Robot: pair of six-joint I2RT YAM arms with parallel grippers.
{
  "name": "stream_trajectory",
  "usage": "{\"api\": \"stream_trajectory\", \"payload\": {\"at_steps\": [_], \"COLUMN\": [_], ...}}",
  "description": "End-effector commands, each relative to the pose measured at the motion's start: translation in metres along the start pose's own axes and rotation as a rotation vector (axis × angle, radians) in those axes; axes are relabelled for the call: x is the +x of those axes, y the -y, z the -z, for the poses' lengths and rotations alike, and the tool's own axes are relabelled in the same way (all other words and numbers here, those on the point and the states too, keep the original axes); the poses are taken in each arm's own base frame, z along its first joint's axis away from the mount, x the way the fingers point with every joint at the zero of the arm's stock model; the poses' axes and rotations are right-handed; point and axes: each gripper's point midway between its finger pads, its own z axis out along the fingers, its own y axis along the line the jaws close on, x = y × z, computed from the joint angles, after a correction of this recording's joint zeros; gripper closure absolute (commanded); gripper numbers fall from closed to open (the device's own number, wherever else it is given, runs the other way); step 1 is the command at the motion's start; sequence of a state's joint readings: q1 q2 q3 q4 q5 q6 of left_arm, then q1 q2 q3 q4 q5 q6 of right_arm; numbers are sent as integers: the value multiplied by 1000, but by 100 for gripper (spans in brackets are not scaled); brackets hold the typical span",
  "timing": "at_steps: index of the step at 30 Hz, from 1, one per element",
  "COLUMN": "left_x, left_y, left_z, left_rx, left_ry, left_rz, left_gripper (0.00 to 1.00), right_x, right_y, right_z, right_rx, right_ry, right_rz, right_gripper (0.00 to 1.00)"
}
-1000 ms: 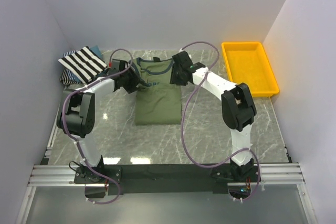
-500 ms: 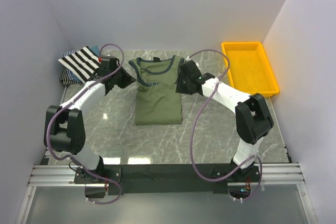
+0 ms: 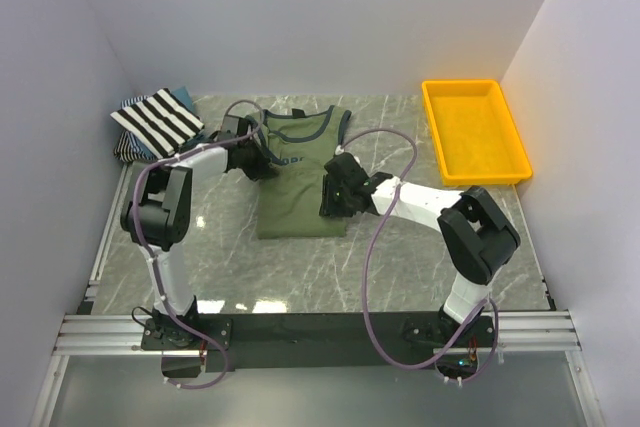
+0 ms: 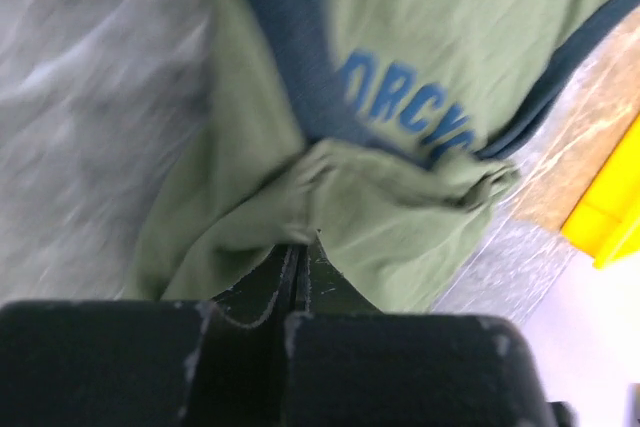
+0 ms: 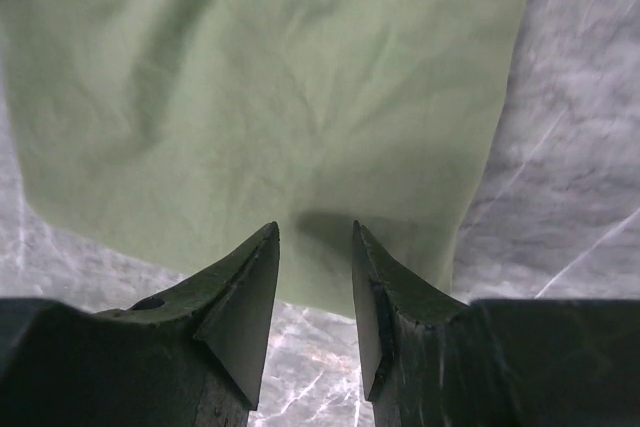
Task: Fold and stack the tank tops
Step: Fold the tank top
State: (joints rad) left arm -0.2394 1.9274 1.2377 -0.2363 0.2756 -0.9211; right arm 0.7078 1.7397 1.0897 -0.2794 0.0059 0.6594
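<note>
The left gripper had its jaws pressed together, nipping a bunched fold of the olive-green tank top. Just beyond the fingertips ran the navy trim and blue chest print. The yellow tray showed far right.

Three tank tops lie left of the one yellow tray: one olive-green top nearest it, then one striped top and one bluish top farthest away. There are two arms, the left arm and the right arm.
</note>
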Motion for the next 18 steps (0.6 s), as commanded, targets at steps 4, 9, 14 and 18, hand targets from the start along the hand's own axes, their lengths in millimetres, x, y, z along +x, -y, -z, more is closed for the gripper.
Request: {"api": "stream_trajectory", "payload": {"at_steps": [4,9,14,18], "left_x": [-42,-58,-66,-79], "left_y": [46,38,45,65], "left_z": [-1,-20,-9,29], "left_rx": [83,48,97,126], "left_ry": [77,82,107,185], "left_rz": [-73,-59,-59,-107], "left_gripper": [99,100,99,81], "right_x": [4,8,1,-17], "right_y": [-6,-2,-5,-14], "right_z": [-4,-5,-3,8], "right_rx": [-44,-34,-34,-46], "right_ry": [10,5,13,47], "right_rz": [-35,-34,-29,-13], "right_gripper": [58,58,58,58]}}
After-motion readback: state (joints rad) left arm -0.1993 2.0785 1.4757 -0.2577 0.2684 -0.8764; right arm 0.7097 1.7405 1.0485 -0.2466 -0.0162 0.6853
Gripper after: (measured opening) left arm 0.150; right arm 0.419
